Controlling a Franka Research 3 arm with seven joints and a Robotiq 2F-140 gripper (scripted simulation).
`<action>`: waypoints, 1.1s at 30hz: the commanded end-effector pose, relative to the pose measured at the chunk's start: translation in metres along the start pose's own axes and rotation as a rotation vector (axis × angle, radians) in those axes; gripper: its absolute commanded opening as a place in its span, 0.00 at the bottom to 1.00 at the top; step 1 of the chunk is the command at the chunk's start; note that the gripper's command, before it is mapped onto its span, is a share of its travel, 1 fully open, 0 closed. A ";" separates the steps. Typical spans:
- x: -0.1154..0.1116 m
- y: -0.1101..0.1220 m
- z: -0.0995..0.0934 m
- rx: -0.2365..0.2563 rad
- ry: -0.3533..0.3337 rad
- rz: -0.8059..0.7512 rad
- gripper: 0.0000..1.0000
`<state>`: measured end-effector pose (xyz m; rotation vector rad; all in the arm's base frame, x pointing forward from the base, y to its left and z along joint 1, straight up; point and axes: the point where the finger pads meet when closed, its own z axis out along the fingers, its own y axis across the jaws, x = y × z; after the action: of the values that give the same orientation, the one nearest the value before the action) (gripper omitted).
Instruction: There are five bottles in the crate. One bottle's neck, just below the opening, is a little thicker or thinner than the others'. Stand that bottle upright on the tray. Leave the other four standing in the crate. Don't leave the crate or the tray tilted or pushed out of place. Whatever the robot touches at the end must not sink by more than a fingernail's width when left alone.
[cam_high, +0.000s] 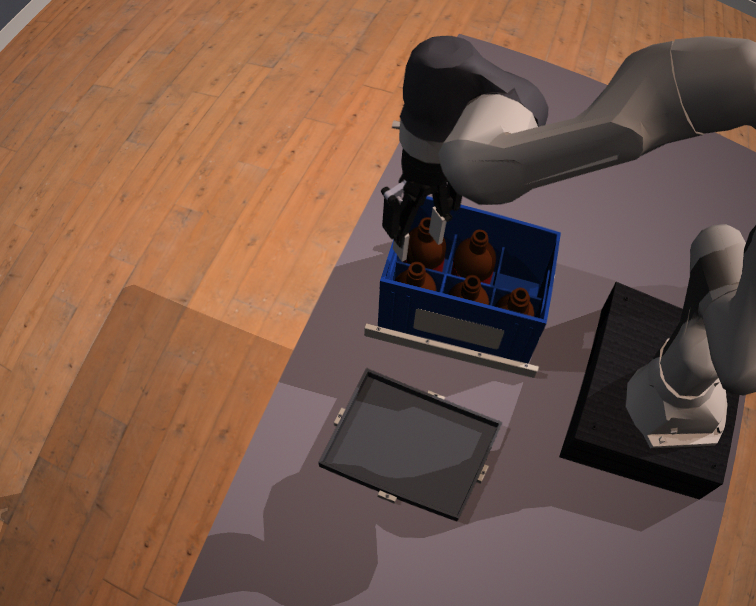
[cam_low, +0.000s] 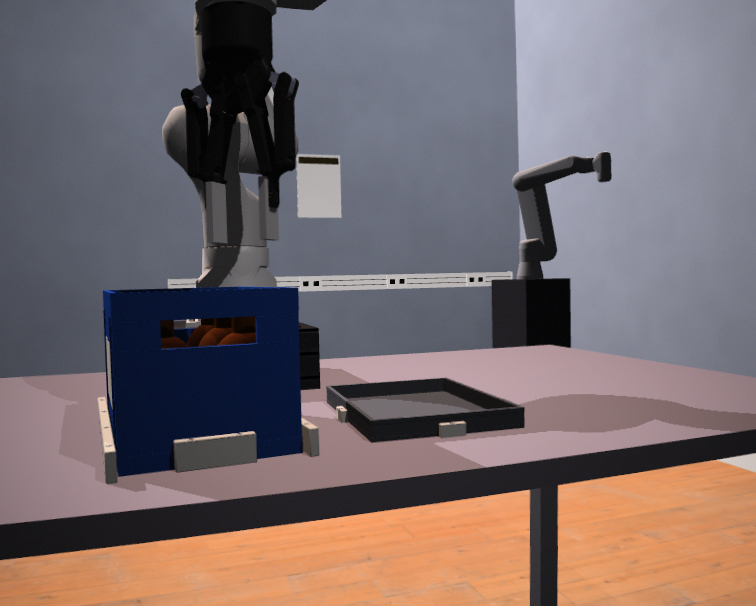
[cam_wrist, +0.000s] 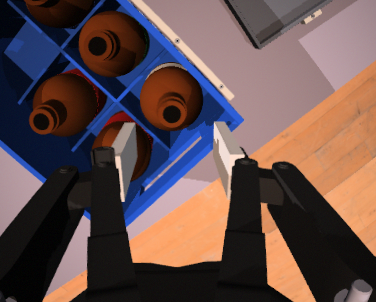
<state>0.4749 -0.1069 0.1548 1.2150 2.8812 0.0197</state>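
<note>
Five brown, round-shouldered bottles stood in a blue, divided crate, the odd-necked one among them; which it was, the pictures did not settle. All five were upright, their long axes vertical and mouths pointing up.

The overhead view showed three bottles in the row nearer the tray and two behind, while the exterior view gave only shoulders through the crate's handle slot. The wrist view looked down on the mouths and revealed a cream band on the corner bottle near the tray and red on two in the other row. Only the exterior view made plain the gap between fingertips and crate rim.

Above that end of the crate, the black two-finger gripper pointed downward, partly open, its pale flat pads apart. It was released, holding nothing and touching neither bottle nor crate.

A pale strip ran along the crate's tray side. Beyond it, the shallow dark-gray tray lay flat on the mauve table.
</note>
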 end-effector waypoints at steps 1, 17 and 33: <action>0.003 -0.003 -0.002 0.012 0.008 0.011 0.44; 0.003 -0.003 -0.002 0.012 0.008 0.011 0.10; 0.003 -0.003 -0.002 0.012 0.008 0.011 0.10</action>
<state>0.4702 -0.1065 0.1550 1.2355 2.8878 0.0116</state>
